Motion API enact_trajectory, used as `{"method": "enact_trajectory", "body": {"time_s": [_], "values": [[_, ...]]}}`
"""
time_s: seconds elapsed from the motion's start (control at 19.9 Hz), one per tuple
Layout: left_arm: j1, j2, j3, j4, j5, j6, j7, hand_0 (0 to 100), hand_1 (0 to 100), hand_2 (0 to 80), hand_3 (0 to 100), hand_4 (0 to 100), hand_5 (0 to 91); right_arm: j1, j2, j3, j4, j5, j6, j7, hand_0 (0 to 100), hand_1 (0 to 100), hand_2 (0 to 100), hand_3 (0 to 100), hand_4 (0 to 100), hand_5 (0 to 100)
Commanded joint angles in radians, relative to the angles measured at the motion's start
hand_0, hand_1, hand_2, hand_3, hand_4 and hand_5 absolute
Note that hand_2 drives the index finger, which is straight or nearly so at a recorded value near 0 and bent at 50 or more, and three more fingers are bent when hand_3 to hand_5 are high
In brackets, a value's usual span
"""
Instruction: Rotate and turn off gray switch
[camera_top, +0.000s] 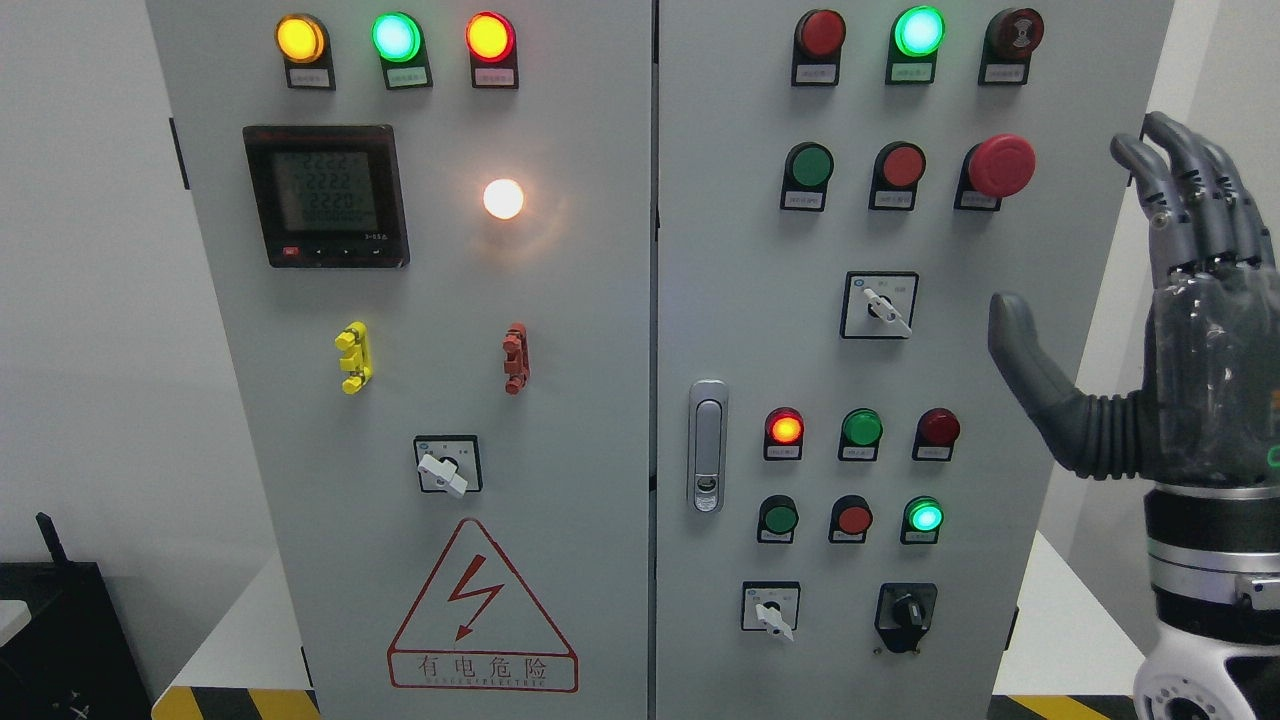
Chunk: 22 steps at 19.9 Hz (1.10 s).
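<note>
A grey control cabinet (600, 300) fills the head view. Three rotary switches with pale grey-white handles sit on it: one on the left door (443, 470), one on the upper right door (885, 310), one at the lower right (772, 615). All three handles point down to the right. I cannot tell which one the task means. My right hand (1090, 240) is raised at the cabinet's right edge, fingers straight up and thumb spread, holding nothing. It is well to the right of the upper switch and touches no control. My left arm does not show.
A black rotary knob (905, 612) sits beside the lower switch. A red mushroom stop button (1000, 165) sticks out near my hand. Lit lamps, push buttons, a digital meter (325, 195) and a door handle (707, 445) cover the doors.
</note>
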<state>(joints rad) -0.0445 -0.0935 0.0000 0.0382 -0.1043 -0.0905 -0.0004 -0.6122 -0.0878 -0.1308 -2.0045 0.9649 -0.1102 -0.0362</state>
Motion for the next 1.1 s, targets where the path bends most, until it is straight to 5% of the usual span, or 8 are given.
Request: {"method": "enact_trajectory", "body": {"time_s": [0.0,0.5,0.8,1.05], "values": [[0.0,0.0,0.032,0.0,0.0,0.0,0.0,12,39,0.0,0,0,0.0,0.0,0.011,-0.001,0.0,-0.002,-0.002,-0.008,39,37,0,41,37,45],[0.0,0.0,0.032,-0.001,0.0,0.0,0.0,12,39,0.0,0,0,0.0,0.003,0.02,-0.001,0.006,-0.002,0.012,-0.01,28,36,17,62,73,92],[0.0,0.0,0.032,0.0,0.0,0.0,0.0,12,39,0.0,0,0,0.0,0.026,0.02,0.014,0.012,-0.002,0.092,-0.007,12,34,32,68,77,97],[0.0,0.0,0.032,0.0,0.0,0.0,0.0,12,39,0.0,0,0,0.0,0.041,0.022,0.025,0.013,-0.002,0.099,0.001,7,35,35,73,80,98]]}}
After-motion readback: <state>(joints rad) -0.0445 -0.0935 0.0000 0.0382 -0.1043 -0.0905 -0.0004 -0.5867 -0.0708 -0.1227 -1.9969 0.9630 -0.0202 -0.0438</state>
